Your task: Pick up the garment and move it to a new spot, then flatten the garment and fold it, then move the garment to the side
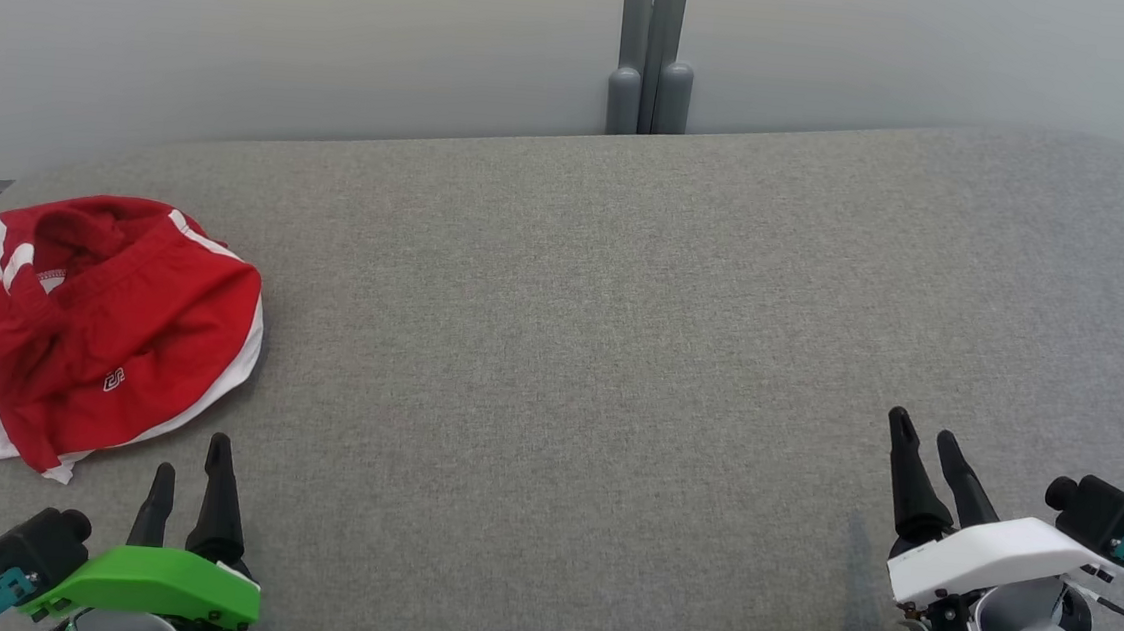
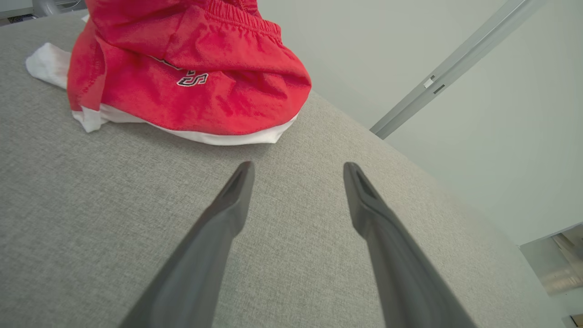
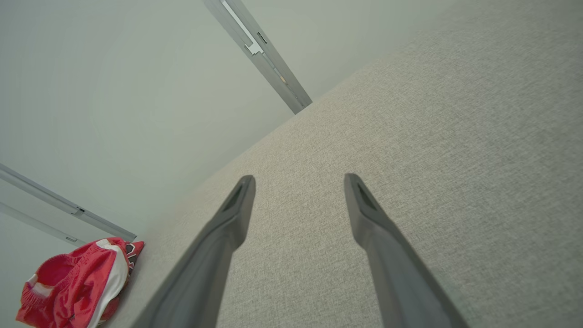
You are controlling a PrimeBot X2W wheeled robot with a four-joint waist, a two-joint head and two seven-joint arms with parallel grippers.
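1. ITEM: garment (image 1: 100, 319). Red, shorts-like, with white trim and a gathered waistband (image 2: 241, 20). It lies crumpled in a heap at 9 o'clock in the head view, at the left end of the grey fabric worktop (image 1: 619, 360) and close to its edge.
2. LEFT GRIPPER (image 1: 192, 457): at 7 o'clock in the head view. The fingers are moderately parted and hold nothing. The tips point at the garment's near white hem (image 2: 218, 139) and stop just short of it, not touching.
3. RIGHT GRIPPER (image 1: 924, 426): at 4 o'clock in the head view. The fingers are parted and empty, and it is well apart from the garment.
4. STEP IN HAND (judged): the first pick-up, not yet begun. The left arm is the better placed of the two.
5. HANDLING NOTES (judged):
   - Keep the fingers spread and come down on a raised fold, not the flat hem, so both layers are pinched.
   - The cloth looks thin and slippery, so close fully before lifting.
   - Lift high enough for the trailing white corner to clear the worktop.
   - Carry it toward 12 o'clock of centre, where both arms can reach to flatten it.
6. MARKINGS: one small embroidered mark (image 2: 191, 78), white with a dark outline. An "S"-like character shows and the rest is lost in a fold, so it cannot be read in full. More black-and-white lettering shows on the far side, beside the white stripe.
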